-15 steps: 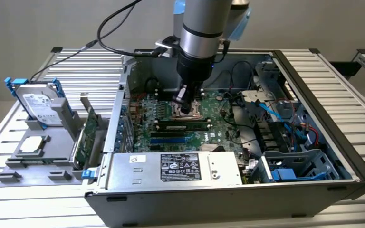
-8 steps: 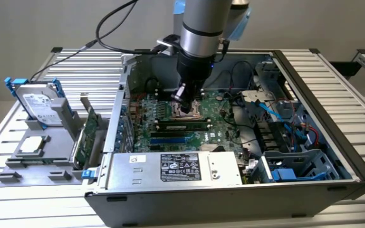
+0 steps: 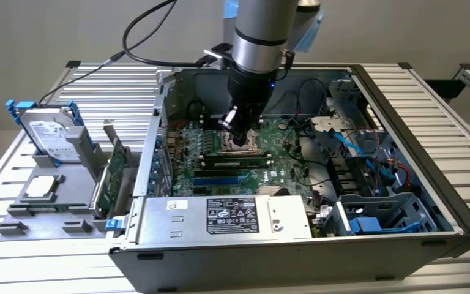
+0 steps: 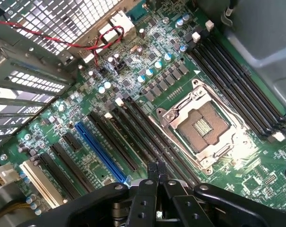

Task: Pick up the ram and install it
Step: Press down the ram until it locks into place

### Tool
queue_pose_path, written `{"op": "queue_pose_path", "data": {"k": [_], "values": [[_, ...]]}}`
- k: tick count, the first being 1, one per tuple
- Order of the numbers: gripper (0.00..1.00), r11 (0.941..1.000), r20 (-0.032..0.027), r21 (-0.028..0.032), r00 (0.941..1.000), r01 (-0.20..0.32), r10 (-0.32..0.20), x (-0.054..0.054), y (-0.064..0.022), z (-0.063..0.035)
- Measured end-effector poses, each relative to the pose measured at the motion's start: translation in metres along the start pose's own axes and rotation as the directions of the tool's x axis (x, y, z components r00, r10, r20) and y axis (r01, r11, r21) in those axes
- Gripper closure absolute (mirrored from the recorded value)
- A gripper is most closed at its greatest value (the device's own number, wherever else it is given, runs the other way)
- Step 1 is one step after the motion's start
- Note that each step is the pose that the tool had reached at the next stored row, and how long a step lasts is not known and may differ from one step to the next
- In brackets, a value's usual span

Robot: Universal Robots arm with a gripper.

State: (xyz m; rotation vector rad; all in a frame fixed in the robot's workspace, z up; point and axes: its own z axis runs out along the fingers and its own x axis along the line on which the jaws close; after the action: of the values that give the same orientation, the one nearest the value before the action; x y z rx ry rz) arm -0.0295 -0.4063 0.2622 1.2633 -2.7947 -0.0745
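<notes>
My claw (image 4: 157,171) is pinched shut on nothing, hovering over the motherboard (image 4: 147,85); the ram (image 3: 235,163) sits seated just beside it.

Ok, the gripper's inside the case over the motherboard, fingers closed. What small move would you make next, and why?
Probably a short lift straight up. The gripper is shut on nothing and hangs over the slots beside the CPU socket, while in the exterior view the ram already seems to sit in a slot. Whether its latches have closed I cannot tell.
</notes>
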Motion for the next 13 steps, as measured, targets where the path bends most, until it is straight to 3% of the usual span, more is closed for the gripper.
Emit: {"op": "queue_pose_path", "data": {"k": [8,13], "values": [[0.89,0.9975,-0.0111,0.0118,0.9975,-0.069,0.069,0.0001,0.0,-0.0007],[0.89,0.9922,-0.0112,0.013,0.9922,-0.124,0.124,0.0001,0.0001,-0.0007]]}}
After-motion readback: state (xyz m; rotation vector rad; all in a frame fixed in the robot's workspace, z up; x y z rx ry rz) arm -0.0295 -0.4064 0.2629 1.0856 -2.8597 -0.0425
